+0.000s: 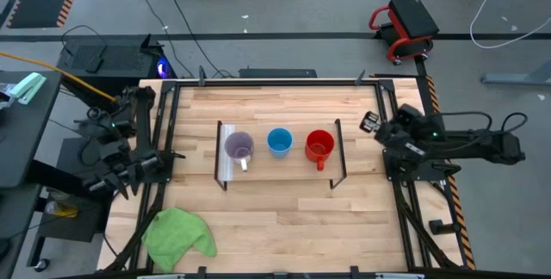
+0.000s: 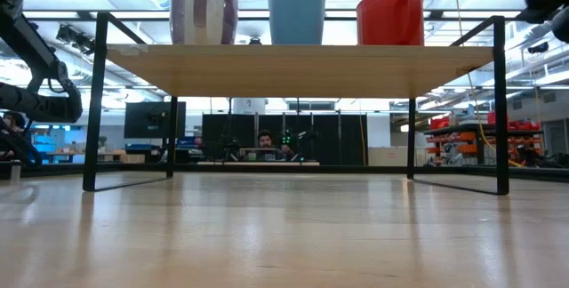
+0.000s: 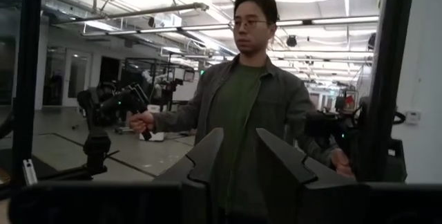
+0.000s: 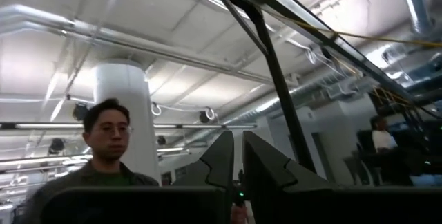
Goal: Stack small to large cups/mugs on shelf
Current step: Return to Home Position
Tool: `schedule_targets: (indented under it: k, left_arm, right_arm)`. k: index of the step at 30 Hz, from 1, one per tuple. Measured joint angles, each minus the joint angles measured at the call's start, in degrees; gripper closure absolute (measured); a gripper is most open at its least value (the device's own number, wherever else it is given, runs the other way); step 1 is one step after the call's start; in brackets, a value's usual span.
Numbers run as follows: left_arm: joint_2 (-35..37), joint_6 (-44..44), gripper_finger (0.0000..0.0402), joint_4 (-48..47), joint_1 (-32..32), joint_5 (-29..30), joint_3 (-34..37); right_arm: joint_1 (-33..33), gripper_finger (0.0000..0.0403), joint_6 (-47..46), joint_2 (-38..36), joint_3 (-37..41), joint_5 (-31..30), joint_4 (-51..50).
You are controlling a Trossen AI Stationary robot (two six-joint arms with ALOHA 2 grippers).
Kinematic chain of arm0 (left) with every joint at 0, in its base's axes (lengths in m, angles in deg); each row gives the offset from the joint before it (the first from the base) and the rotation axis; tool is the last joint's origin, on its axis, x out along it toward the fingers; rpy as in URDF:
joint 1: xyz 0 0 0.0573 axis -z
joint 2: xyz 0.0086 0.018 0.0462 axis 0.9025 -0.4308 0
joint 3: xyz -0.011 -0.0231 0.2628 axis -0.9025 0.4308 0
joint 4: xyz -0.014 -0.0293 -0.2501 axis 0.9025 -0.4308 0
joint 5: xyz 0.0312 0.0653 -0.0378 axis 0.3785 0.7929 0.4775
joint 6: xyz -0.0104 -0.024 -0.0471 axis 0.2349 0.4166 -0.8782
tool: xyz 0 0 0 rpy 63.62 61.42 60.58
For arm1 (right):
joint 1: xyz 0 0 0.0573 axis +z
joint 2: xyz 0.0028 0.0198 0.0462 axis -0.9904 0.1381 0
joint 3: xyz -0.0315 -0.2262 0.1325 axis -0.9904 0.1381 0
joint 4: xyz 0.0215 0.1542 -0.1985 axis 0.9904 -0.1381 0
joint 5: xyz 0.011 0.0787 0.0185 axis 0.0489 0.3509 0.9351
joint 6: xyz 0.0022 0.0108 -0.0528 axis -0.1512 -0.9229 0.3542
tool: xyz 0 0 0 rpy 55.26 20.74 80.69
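Three cups stand upright in a row on the shelf's [image 1: 297,171] light-wood top. The pale purple mug [image 1: 238,146] is at the left, the blue cup [image 1: 279,141] in the middle, and the red mug [image 1: 319,145] at the right. In the low view they show on the shelf's top board [image 2: 293,57]: purple [image 2: 204,10], blue [image 2: 296,14], red [image 2: 389,17]. My left gripper [image 3: 239,135] is open and empty, folded back at the table's left edge [image 1: 125,178]. My right gripper [image 4: 237,137] is shut and empty at the table's right edge [image 1: 372,124].
A green cloth [image 1: 179,234] lies crumpled on the table's near left corner. Black frame rails [image 1: 164,133] run along the table's sides. A person [image 3: 248,92] stands off the table's near side holding handles, and also shows in the right wrist view [image 4: 107,148].
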Motion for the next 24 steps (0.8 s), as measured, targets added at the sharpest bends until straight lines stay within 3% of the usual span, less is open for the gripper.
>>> schedule_targets:
  k: [9,18,24]
  left_arm:
    - [0.0,-0.4,0.0318,13.3,-3.9,0.5,10.7]
    - [0.0,-3.3,0.0312,16.0,-8.1,-2.8,13.9]
    - [0.0,-5.4,0.0319,18.9,-11.5,-5.2,17.1]
  right_arm:
    - [4.6,0.0364,5.7,1.1,0.8,-1.6,-2.3]
    - [6.3,0.0364,5.8,0.2,10.3,-6.0,9.9]
    - [6.2,0.0364,5.9,0.4,10.3,-5.5,8.6]
